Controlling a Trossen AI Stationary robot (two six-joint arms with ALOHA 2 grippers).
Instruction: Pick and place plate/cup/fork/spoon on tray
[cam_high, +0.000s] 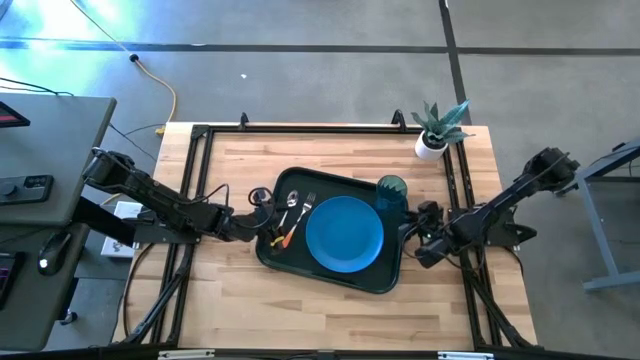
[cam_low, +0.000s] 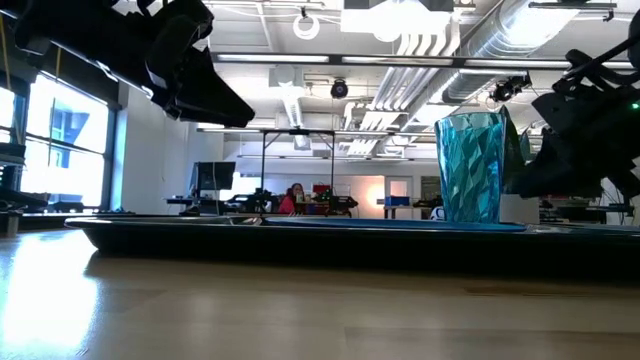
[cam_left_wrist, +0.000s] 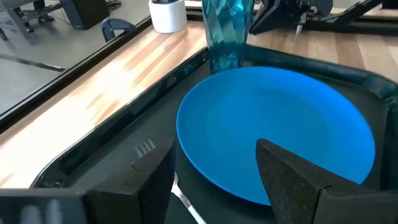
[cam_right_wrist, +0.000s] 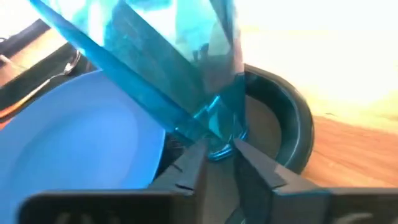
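Observation:
The dark tray (cam_high: 335, 275) lies mid-table. On it lie the blue plate (cam_high: 344, 233), the spoon (cam_high: 292, 199) and the fork (cam_high: 308, 204), side by side left of the plate with their orange handles toward the near edge. The teal cup (cam_high: 392, 190) stands upright in the tray's far right corner (cam_low: 470, 165). My left gripper (cam_high: 268, 222) hangs open and empty over the tray's left rim, by the handles; the plate (cam_left_wrist: 273, 124) shows past its fingers (cam_left_wrist: 292, 180). My right gripper (cam_high: 412, 232) is at the tray's right rim, fingers close together just before the cup's foot (cam_right_wrist: 217, 146). My right gripper's fingertips (cam_right_wrist: 200, 155) stand level at the foot of the cup, coming from the table's right side. I cannot tell whether they touch it. The cup stands upright on the tray.
A white pot with a green plant (cam_high: 432, 140) stands at the table's far right corner. Black frame rails (cam_high: 200, 160) run along the table's left, far and right sides. Bare wood lies near the front edge (cam_high: 330, 320).

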